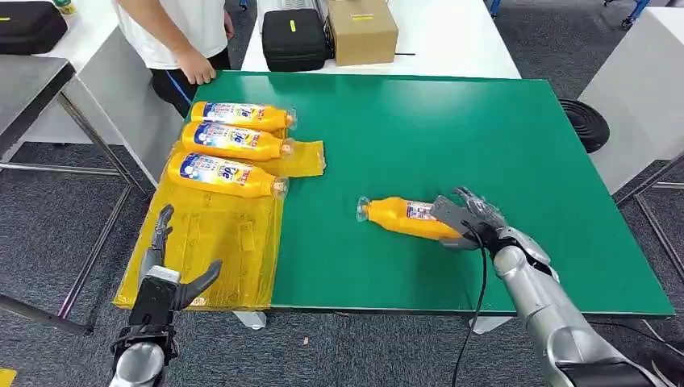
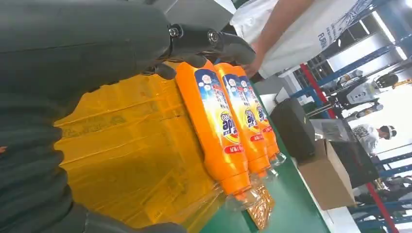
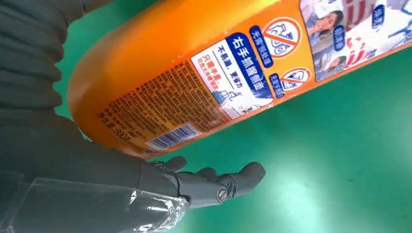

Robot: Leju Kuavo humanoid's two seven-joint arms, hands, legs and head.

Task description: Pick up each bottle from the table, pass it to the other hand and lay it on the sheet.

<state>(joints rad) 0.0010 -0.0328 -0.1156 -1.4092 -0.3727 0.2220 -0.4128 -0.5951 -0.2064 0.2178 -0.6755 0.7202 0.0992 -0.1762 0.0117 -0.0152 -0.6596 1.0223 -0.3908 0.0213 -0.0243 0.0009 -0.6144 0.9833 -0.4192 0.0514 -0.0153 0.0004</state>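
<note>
Three orange bottles (image 1: 242,115) (image 1: 234,140) (image 1: 222,175) lie side by side on the far part of the yellow sheet (image 1: 210,242), caps pointing right. The left wrist view shows them close (image 2: 214,131) on the sheet (image 2: 126,145). A fourth orange bottle (image 1: 407,218) lies on the green table (image 1: 452,129), cap to the left. My right hand (image 1: 472,222) is at its base end, thumb at the near side, fingers (image 3: 218,184) stretched out along the bottle (image 3: 194,58) rather than closed round it. My left hand (image 1: 165,274) hovers over the sheet's near end, fingers spread, holding nothing.
A person stands at the table's far left corner, one hand (image 1: 198,68) near the edge. A black case (image 1: 294,36) and a cardboard box (image 1: 363,31) sit on the white table behind. A black round object (image 1: 585,121) lies on the floor at the right.
</note>
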